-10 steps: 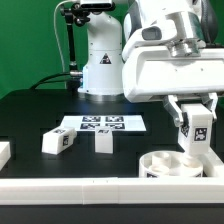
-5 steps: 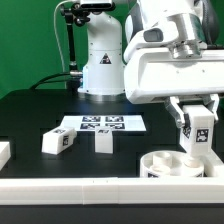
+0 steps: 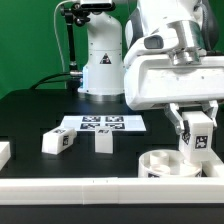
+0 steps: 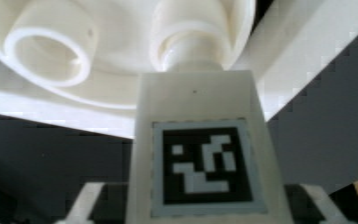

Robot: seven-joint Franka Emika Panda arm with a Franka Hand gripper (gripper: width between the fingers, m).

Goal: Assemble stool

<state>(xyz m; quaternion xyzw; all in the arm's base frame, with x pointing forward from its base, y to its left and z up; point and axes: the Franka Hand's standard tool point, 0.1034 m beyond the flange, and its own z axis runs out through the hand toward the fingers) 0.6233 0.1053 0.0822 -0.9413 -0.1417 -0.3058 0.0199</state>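
Observation:
The round white stool seat point(image 3: 168, 164) lies at the exterior view's lower right, sockets up, against the front rail. My gripper point(image 3: 196, 133) is shut on a white tagged leg point(image 3: 197, 138) and holds it upright over the seat, its lower end at a socket. In the wrist view the leg point(image 4: 202, 140) fills the middle between my fingers point(image 4: 83, 204), its tip meeting a socket of the seat point(image 4: 87, 60). Two more legs lie on the black table, both point(image 3: 57, 141) on their sides.
The marker board point(image 3: 103, 124) lies flat behind the two loose legs. A long white rail point(image 3: 70, 186) runs along the front edge. A white part point(image 3: 4, 152) sits at the exterior view's left edge. The robot base point(image 3: 100, 60) stands at the back.
The wrist has turned a little with the leg in its grip; the leg stays upright over the seat at about the same spot.

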